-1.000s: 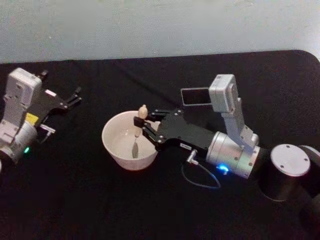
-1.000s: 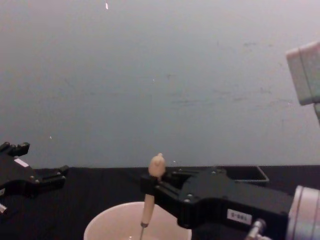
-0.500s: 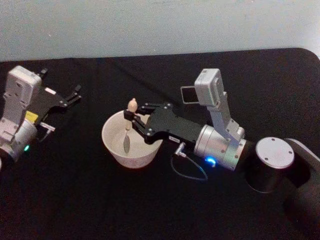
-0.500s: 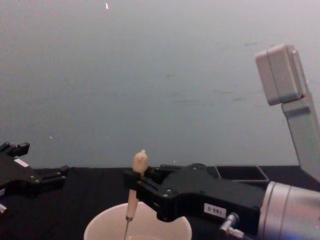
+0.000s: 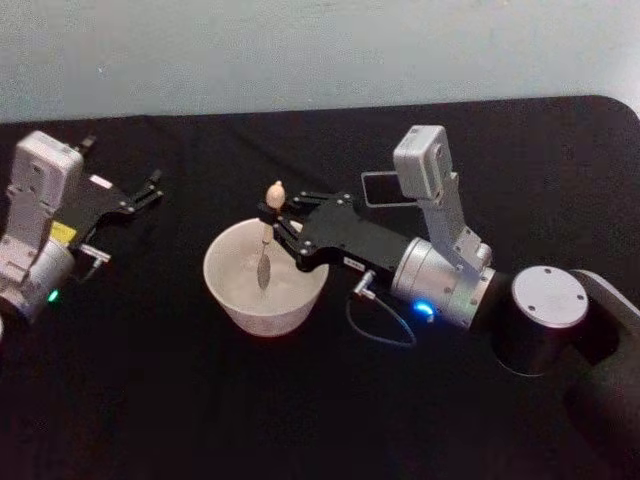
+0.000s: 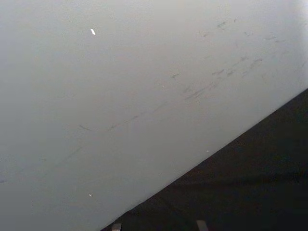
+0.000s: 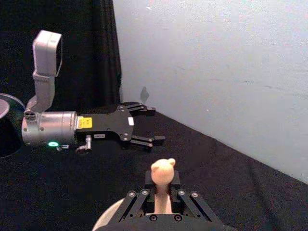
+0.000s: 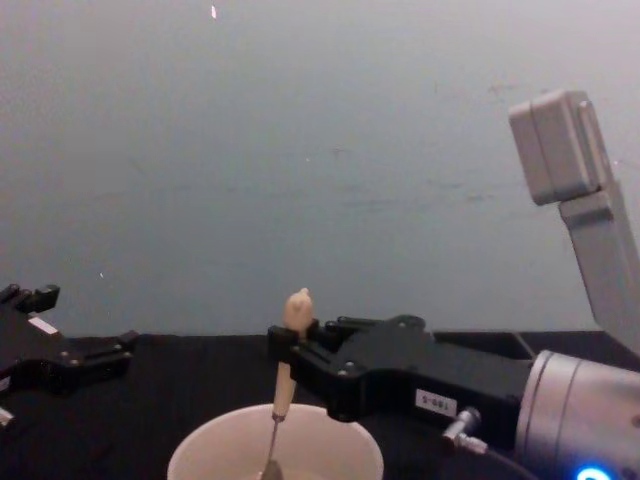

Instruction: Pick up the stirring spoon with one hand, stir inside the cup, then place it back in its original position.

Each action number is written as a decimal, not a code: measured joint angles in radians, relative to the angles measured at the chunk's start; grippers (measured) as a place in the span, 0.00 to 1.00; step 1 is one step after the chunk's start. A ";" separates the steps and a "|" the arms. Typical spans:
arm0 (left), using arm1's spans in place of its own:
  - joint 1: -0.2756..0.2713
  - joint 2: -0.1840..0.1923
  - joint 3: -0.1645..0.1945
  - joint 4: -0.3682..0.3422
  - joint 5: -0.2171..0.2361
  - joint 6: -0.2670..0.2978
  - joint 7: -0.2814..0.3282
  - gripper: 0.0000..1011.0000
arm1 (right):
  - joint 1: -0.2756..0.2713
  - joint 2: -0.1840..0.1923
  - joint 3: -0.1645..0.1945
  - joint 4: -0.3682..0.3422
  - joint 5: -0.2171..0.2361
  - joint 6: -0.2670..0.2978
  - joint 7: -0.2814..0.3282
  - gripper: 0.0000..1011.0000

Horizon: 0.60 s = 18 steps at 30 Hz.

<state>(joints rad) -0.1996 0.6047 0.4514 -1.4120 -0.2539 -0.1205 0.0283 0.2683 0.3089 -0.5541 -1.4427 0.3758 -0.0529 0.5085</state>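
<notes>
Right claw [image 5: 270, 217] – clamped tight on stirring spoon [image 5: 265, 243], bowl down inside cup [image 5: 216, 287] – left claw [image 5: 151, 190] parked aside, spread.

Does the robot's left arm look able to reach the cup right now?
Probably yes. The left gripper, jaws open, sits left of the cup with only black table between them. The right gripper holds the spoon in the cup from the other side, leaving that rim free.
</notes>
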 joint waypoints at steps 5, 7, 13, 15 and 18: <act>0.000 0.000 0.000 0.000 0.000 0.000 0.000 0.99 | -0.010 0.007 0.012 -0.007 -0.001 0.002 -0.004 0.17; 0.000 0.000 0.000 0.000 0.000 0.000 0.000 0.99 | -0.013 0.010 0.015 -0.012 -0.001 0.002 -0.004 0.17; 0.000 0.000 0.000 0.000 0.000 0.000 0.000 0.99 | -0.025 0.020 0.021 -0.028 0.002 0.005 -0.003 0.17; 0.000 0.000 0.000 0.000 0.000 0.000 0.000 0.99 | -0.027 0.021 0.022 -0.030 0.002 0.006 -0.003 0.17; 0.000 0.000 0.000 0.000 0.000 0.000 0.000 0.99 | -0.028 0.021 0.023 -0.032 0.002 0.006 -0.003 0.17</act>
<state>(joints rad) -0.1995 0.6047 0.4514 -1.4120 -0.2539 -0.1205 0.0283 0.2404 0.3301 -0.5311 -1.4746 0.3778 -0.0473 0.5057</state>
